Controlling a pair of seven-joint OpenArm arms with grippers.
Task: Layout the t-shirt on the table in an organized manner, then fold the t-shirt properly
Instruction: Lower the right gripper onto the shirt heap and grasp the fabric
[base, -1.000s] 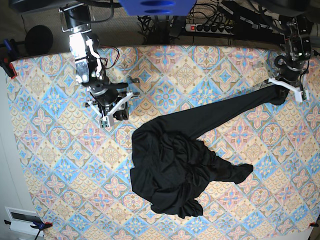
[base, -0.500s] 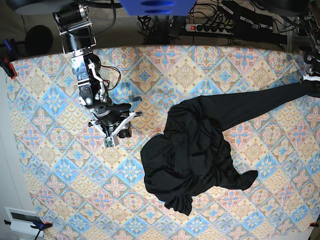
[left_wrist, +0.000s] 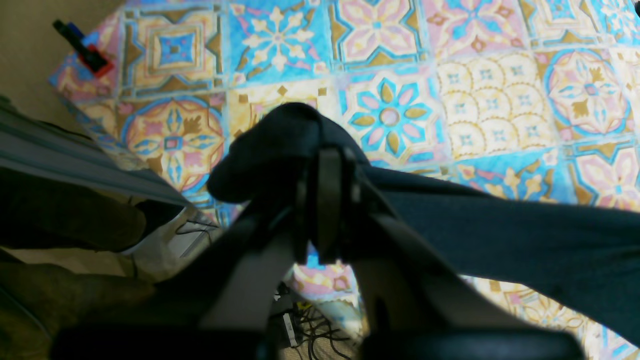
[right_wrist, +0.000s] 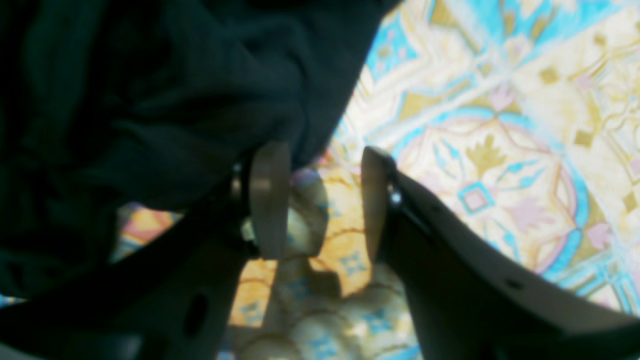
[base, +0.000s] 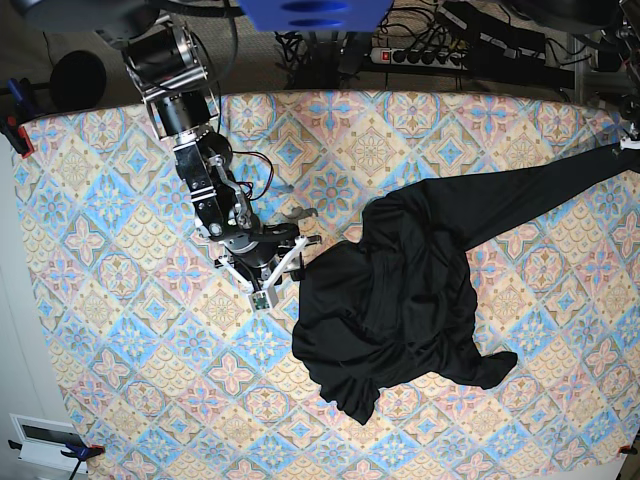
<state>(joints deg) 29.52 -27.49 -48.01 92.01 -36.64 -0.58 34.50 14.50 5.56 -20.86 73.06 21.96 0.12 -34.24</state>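
Note:
The black t-shirt (base: 400, 290) lies bunched on the tiled table (base: 100, 300), right of centre, with one long part stretched taut to the far right edge. My left gripper (base: 630, 143) is at that edge, shut on the end of the stretched part; the left wrist view shows the gripper (left_wrist: 325, 170) pinching the black fabric (left_wrist: 500, 240) above the table's corner. My right gripper (base: 283, 262) is low over the table at the shirt's left edge. In the right wrist view it (right_wrist: 322, 200) is open and empty, with the fabric (right_wrist: 150, 100) against its left finger (right_wrist: 270, 200).
A power strip (base: 420, 55) and cables lie behind the table's far edge. Red clamps hold the cloth at the corners (base: 22, 140) (left_wrist: 92, 55). A white box (base: 45, 435) sits off the near left corner. Cables (left_wrist: 305, 320) lie on the floor below the corner.
My left gripper has pulled the shirt's end to the far right edge, and the bundle slid right. My right arm moved right and nearer, up to the shirt's left edge.

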